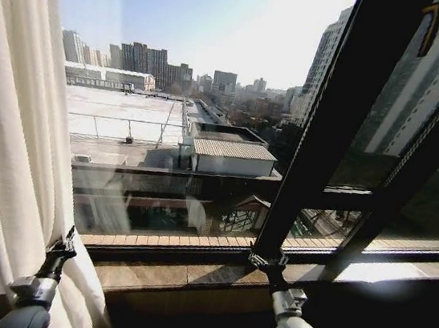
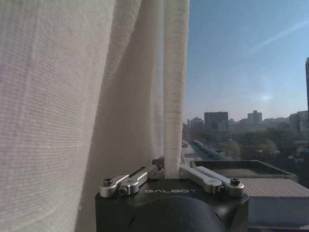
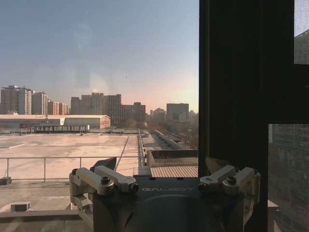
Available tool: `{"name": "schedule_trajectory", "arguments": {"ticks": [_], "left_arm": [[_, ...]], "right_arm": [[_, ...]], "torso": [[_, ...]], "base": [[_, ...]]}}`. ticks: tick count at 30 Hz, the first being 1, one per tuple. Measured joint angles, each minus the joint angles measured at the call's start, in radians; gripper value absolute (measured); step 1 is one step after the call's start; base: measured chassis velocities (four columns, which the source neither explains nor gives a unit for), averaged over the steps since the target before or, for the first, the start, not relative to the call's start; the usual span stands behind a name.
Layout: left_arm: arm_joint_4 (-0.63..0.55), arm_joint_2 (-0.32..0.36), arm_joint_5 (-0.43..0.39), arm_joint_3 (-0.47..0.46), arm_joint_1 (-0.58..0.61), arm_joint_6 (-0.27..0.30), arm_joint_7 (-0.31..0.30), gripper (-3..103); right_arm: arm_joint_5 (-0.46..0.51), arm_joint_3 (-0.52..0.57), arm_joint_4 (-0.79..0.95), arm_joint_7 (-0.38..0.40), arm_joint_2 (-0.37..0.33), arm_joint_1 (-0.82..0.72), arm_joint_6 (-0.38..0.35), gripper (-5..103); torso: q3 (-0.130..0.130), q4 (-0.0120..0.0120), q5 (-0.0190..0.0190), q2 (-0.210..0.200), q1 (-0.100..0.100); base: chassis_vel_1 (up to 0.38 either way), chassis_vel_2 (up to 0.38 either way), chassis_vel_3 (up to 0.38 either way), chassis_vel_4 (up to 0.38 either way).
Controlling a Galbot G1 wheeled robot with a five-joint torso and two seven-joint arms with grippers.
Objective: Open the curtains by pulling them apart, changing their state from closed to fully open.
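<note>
L gripper (image 1: 62, 250) low, left of the window frame bar (image 1: 338, 123), clenched on edge pleat of curtain panel (image 1: 6, 128); wrist view confirms fold of fabric pinched between the fingers (image 2: 145, 173). R gripper (image 1: 270, 261) at foot of the bar, by the sill (image 1: 181, 272), fingers spread, grasping nothing. Panel bunched far left of the bar, glass between bare, rooftop (image 1: 121, 115) and skyline beyond in plain sight. Right-hand panel: none seen right of the bar. Judgement: left side mostly drawn, task near done; remaining = release, confirm right side fully open.
</note>
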Motion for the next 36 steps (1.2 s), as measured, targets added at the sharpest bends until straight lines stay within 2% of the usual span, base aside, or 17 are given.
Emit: {"name": "schedule_trajectory", "arguments": {"ticks": [10, 21, 25, 30, 34, 35, 36], "left_arm": [[0.004, 0.002, -0.002, -0.027, 0.019, -0.017, 0.002, 0], [0.016, 0.006, -0.004, -0.039, 0.016, -0.02, 0.003, 0], [0.035, 0.01, -0.016, -0.064, 0.003, -0.021, 0.003, 0], [0.116, 0.037, -0.068, -0.151, -0.036, -0.022, 0.003, 0], [0.236, 0.1, -0.097, -0.232, -0.083, -0.023, 0.002, 0], [0.236, 0.1, -0.097, -0.232, -0.083, -0.023, 0.002, 0], [0.306, 0.14, -0.112, -0.254, -0.11, -0.025, 0.001, 0]], "right_arm": [[0.0, 0.0, 0.0, 0.0, 0.0, 0.0, 0.0, 100], [0.0, 0.0, 0.0, 0.0, 0.0, 0.0, 0.0, 100], [0.0, 0.0, 0.0, 0.0, 0.0, 0.0, 0.0, 100], [0.0, 0.0, 0.0, 0.0, 0.0, 0.0, 0.0, 100], [0.0, 0.0, 0.0, 0.0, 0.0, 0.0, 0.0, 100], [0.0, 0.0, 0.0, 0.0, 0.0, 0.0, 0.0, 100], [0.0, 0.0, 0.0, 0.0, 0.0, 0.0, 0.0, 100]], "torso": [[0.0, 0.0002, -0.0015, 0.0, 0.0], [0.0, -0.0001, -0.0005, 0.0, 0.0], [0.0, 0.0001, -0.0012, 0.0, 0.0], [0.0, 0.0, -0.0009, 0.0, 0.0], [0.0, 0.0001, -0.0008, 0.0, 0.0], [0.0, 0.0001, -0.0008, 0.0, 0.0], [0.0, 0.0, -0.0006, 0.0, 0.0]], "base": [[-0.034, -0.023, 0.029, 0.026], [0.06, 0.004, -0.061, -0.011], [0.079, 0.036, -0.074, -0.033], [0.028, 0.015, -0.036, -0.009], [0.0, 0.0, 0.0, 0.0], [0.0, 0.0, 0.0, 0.0], [0.0, 0.0, 0.0, 0.0]]}}
